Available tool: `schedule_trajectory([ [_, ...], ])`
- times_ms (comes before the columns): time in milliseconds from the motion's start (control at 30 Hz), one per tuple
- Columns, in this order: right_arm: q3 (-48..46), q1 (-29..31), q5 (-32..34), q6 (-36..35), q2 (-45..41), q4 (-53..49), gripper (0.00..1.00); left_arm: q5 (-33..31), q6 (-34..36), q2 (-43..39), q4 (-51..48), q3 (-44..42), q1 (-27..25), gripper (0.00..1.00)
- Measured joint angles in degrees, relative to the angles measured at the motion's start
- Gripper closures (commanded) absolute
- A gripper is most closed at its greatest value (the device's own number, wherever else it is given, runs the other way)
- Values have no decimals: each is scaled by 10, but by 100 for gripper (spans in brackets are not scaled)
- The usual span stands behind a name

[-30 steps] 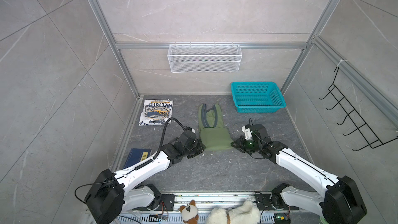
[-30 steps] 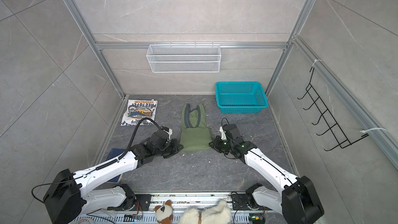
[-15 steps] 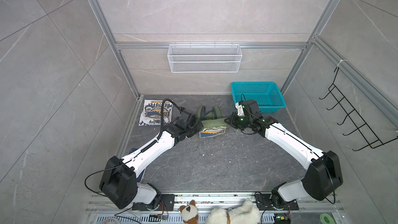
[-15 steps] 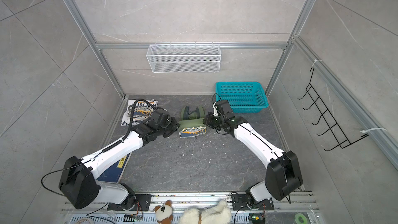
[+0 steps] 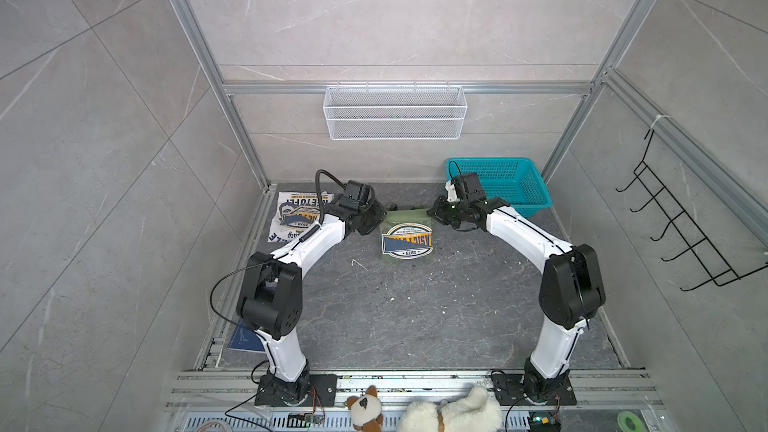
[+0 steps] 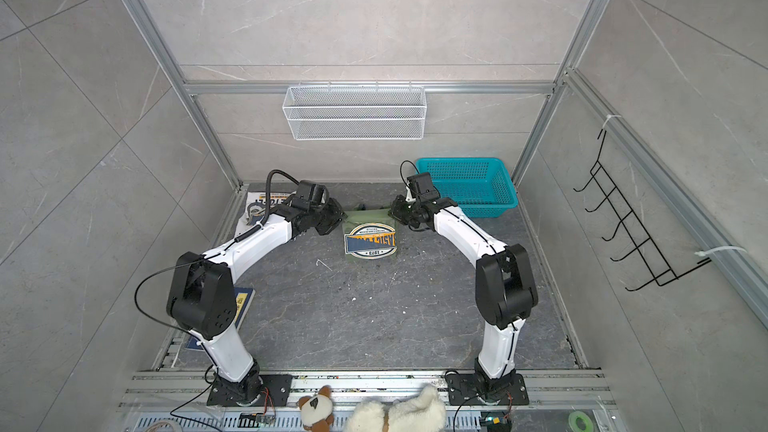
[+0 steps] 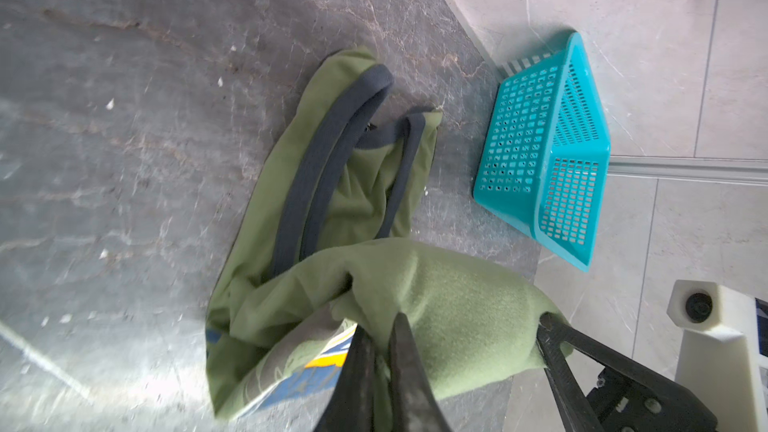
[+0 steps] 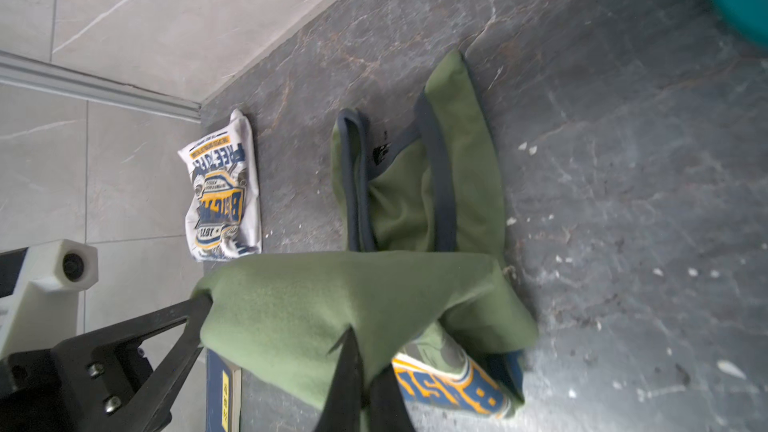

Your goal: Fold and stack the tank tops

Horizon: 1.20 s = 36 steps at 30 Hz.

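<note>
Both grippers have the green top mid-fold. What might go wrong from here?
1. The left gripper and right gripper pinch only the hem corners of the green top. If either slips, the fold could drop crooked.
2. The straps lie skewed under the raised layer, so they may stick out of the finished fold.
3. The right gripper works close to the basket and might nudge it.

The olive green tank top (image 5: 408,236) (image 6: 370,236) carries a navy-yellow badge that reads "1973", upside down in both top views. The white tank top (image 8: 222,197) also shows "1973" in its print, sideways in the right wrist view. Its large navy letters look like "FREE TO FLY", and the finer lines are too small to read.
</note>
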Motion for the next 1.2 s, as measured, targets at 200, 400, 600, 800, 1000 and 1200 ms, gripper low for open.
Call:
schedule_trajectory([
  [200,59,-13,0,-2,58,-5,99,19,10,80,-4,78,17,85],
  [400,116,-21,1,-7,112,-12,67,27,19,144,-9,139,31,65],
  [600,183,-31,14,-30,169,-33,31,25,37,177,-19,179,49,47],
  [800,196,-36,26,-72,173,-59,28,-2,102,176,-48,202,63,42],
  [1000,104,-28,26,-98,145,-55,20,16,139,146,-36,109,66,36],
  [1200,11,-14,3,-97,142,-21,14,79,133,140,43,-30,65,28],
])
